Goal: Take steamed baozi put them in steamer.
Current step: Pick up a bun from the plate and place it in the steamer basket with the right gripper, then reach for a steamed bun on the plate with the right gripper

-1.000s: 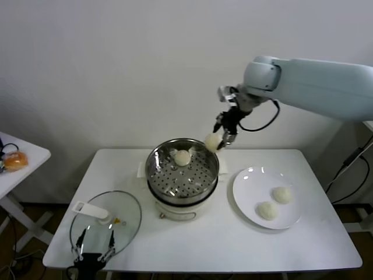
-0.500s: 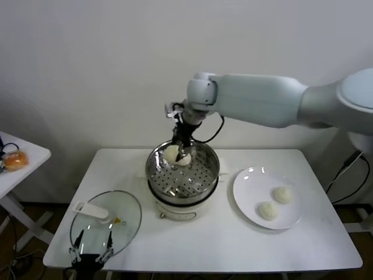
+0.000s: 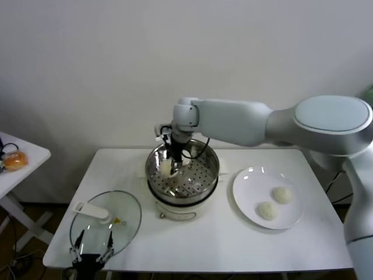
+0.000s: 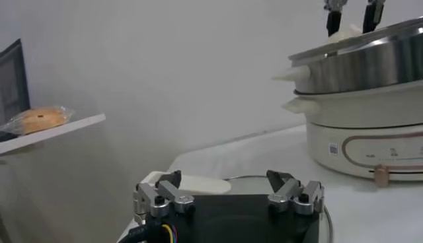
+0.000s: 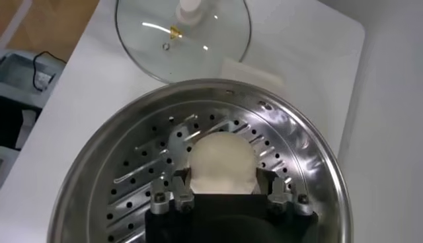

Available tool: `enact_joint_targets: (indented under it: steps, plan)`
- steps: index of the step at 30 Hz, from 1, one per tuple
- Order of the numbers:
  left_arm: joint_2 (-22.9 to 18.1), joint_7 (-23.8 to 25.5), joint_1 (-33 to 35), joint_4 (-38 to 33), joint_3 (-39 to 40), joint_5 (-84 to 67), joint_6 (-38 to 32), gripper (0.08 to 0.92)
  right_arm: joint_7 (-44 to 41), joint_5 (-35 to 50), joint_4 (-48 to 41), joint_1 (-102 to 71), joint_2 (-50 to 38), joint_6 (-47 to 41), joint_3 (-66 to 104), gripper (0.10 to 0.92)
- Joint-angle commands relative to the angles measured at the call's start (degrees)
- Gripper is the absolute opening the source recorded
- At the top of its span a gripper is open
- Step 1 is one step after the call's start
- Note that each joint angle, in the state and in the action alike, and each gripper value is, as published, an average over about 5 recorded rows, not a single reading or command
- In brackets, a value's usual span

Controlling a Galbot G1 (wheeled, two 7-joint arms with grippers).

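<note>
Right claw (image 5: 223, 188) was clamped on a round, smooth white bun (image 5: 223, 163) inside the shiny metal steamer (image 3: 205, 175) with its holey floor. Two more soft buns (image 3: 275, 202) sat on the flat white plate (image 3: 247, 198). Left claw (image 4: 228, 196) hung apart, low beside the glass lid (image 3: 125, 219) on the table (image 3: 233, 239).

Bare test room (white wall (image 3: 87, 70), folding table (image 3: 326, 233)).
</note>
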Motion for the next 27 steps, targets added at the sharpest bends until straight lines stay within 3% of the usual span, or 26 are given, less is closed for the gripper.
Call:
enact_joint_targets:
  steps: [1,6,16,22,27]
  plan:
    - [0.0,0.0,0.1,0.2,0.0,0.2,-0.2,0.823,0.4,-3.7,-3.6,-4.0,2.0,0.3,0.7,0.662]
    - [0.0,-0.1,0.0,0.0,0.1,0.2,-0.2,0.823,1.2,-4.9,-4.6,-4.7,2.3,0.6,1.0,0.665]
    - [0.0,-0.1,-0.1,0.0,0.4,0.5,-0.3,0.823,2.4,-4.8,-2.7,-3.4,0.1,2.3,3.2,0.795]
    - [0.0,-0.1,0.1,-0.2,0.4,0.6,-0.2,0.823,-3.1,3.6,3.5,7.4,-6.0,4.8,-0.9,0.822]
    - [0.2,-0.1,0.3,-0.4,0.3,0.6,-0.2,0.823,-10.1,9.3,10.9,16.7,-16.4,8.3,-8.2,0.823]
